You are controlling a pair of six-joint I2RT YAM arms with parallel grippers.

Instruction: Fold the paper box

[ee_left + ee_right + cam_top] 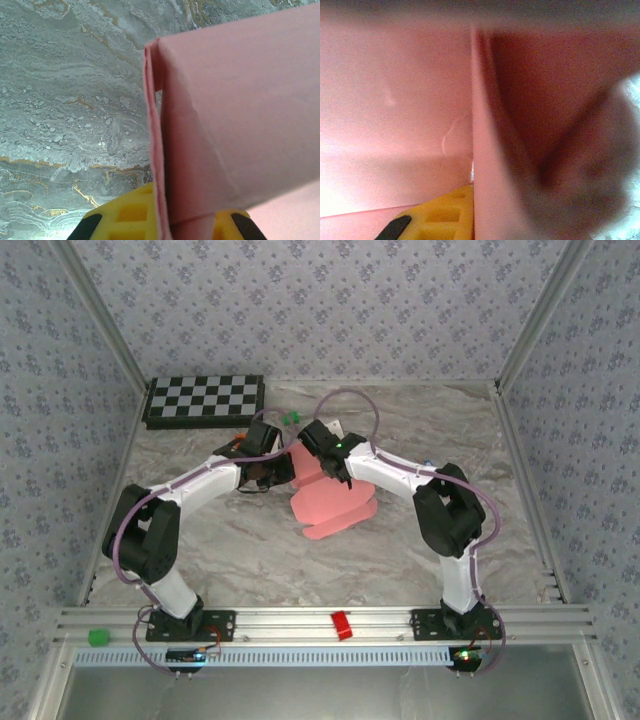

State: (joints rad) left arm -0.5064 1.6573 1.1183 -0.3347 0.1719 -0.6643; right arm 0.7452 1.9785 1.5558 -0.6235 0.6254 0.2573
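While both arms bend toward the middle of the marble table (240, 550), the paper box (332, 502) lies there between them, a little to the far side of the centre. It is half open: a wide pink flap with rounded corners lies flat toward the near side, and the far part stands up under the two grippers.

The left gripper (270, 468) is at the far left edge of the box. From its wrist camera, the left gripper (172, 222) has one yellow finger (125, 217) on each side of a raised, doubled wall of the pink card (235, 110). The gap between the fingers is very small, and they most likely pinch the wall.

The right gripper (322, 448) is at the far edge of the box, just beside the left one. Its wrist camera is very close to the pink card (395, 100); one yellow finger (442, 215) stands against an upright card edge. The other side is blurred, so I cannot tell how far it is open.

A checkerboard (205, 400) lies at the far left corner. A small red block (342, 625) and a green block (97, 637) sit on the near rail.
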